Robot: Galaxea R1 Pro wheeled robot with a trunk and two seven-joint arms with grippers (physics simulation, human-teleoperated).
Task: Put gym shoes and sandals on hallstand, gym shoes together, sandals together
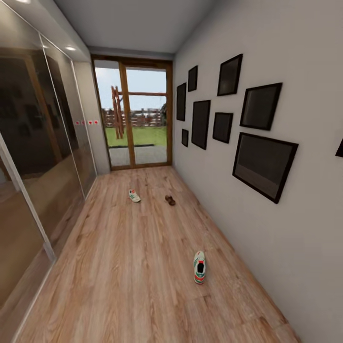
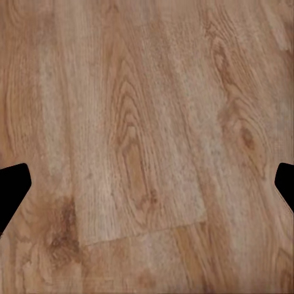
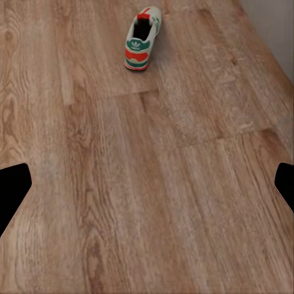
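Lying on the corridor floor (image 1: 119,267), one gym shoe (image 1: 199,267) sat near the right wall, a second gym shoe (image 1: 134,195) and a brown sandal (image 1: 170,200) lay farther toward the glass doors (image 1: 133,119), while both grippers' fingers stood apart over bare planks.
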